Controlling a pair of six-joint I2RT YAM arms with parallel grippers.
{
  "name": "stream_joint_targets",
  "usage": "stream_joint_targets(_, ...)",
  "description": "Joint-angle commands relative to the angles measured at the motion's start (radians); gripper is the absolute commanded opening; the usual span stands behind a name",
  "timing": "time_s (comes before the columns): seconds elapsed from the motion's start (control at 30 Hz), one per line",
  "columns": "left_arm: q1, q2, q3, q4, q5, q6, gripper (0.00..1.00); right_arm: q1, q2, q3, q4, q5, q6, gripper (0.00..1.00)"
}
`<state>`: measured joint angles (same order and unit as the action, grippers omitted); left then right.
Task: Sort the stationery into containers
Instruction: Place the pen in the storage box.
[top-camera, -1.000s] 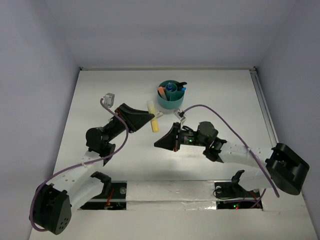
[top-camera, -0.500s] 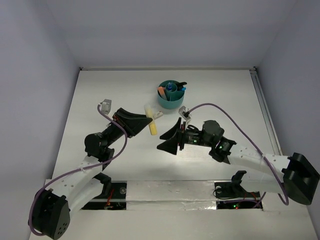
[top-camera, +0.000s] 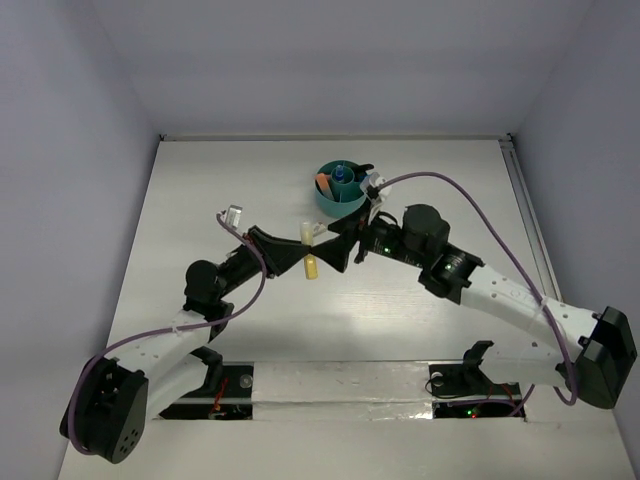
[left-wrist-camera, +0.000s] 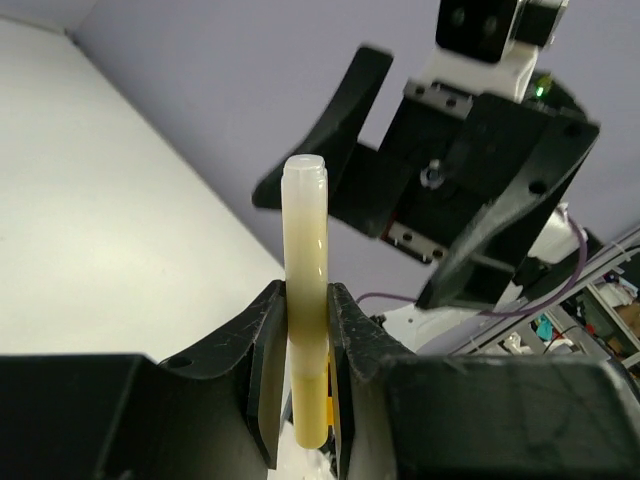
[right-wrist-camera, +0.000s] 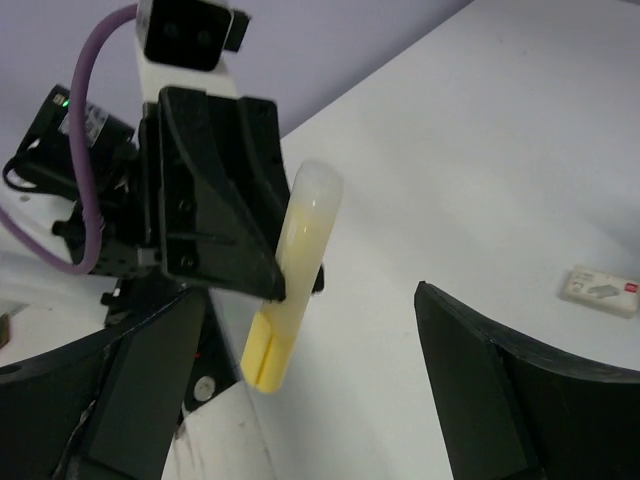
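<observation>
Yellow marker (left-wrist-camera: 305, 220) pinched by left gripper (left-wrist-camera: 305, 300) near tabletop (top-camera: 200, 180) middle, maybe lifted. Right gripper (right-wrist-camera: 310, 310) spread wide, nothing held, just beside marker. Teal cup (top-camera: 335, 207) set near far edge.

Two arms (top-camera: 160, 345) reach in from the bottom of the top view, each with one gripper: the left gripper (top-camera: 303, 249) and the right gripper (top-camera: 335, 243). There are two purple cables (top-camera: 450, 186), one per arm. One yellow marker (top-camera: 310, 252) sits at frame centre and one teal organizer (top-camera: 341, 200) in the upper middle. Three items show inside it: one orange pen (top-camera: 323, 184), one blue pen (top-camera: 343, 174) and one black pen (top-camera: 363, 169); whether there are more cannot be told. One white eraser (right-wrist-camera: 598, 287) lies at the right edge of the right wrist view.
</observation>
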<state>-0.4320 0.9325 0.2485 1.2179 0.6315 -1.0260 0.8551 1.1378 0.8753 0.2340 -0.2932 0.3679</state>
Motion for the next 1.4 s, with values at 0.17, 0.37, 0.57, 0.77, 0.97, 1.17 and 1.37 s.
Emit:
stream_joint_targets(0.17, -0.007, -0.021, -0.025, 0.043, 0.071, 0.044, 0.0, -0.059, 0.105, 0.113, 0.004, -0.049, -0.004, 0.91)
stream_joint_targets(0.37, -0.007, -0.017, -0.018, 0.048, 0.111, 0.046, 0.0, -0.085, 0.145, 0.096, 0.123, -0.156, 0.086, 0.8)
stream_joint_targets(0.57, -0.007, 0.012, -0.02, 0.086, 0.125, 0.035, 0.0, -0.119, 0.203, 0.087, 0.243, -0.3, 0.203, 0.63)
stream_joint_targets(0.77, -0.007, 0.035, -0.018, 0.1, 0.123, 0.033, 0.0, -0.128, 0.234, 0.057, 0.318, -0.334, 0.276, 0.4)
stream_joint_targets(0.97, -0.007, 0.052, -0.015, 0.095, 0.117, 0.029, 0.0, -0.149, 0.26, 0.037, 0.383, -0.328, 0.322, 0.05)
stream_joint_targets(1.17, -0.007, 0.029, -0.028, 0.059, 0.089, 0.05, 0.44, -0.198, 0.287, 0.021, 0.432, -0.314, 0.35, 0.0)
stream_joint_targets(1.37, -0.007, -0.024, -0.028, -0.046, 0.06, 0.101, 0.73, -0.274, 0.333, -0.009, 0.551, -0.327, 0.427, 0.0)
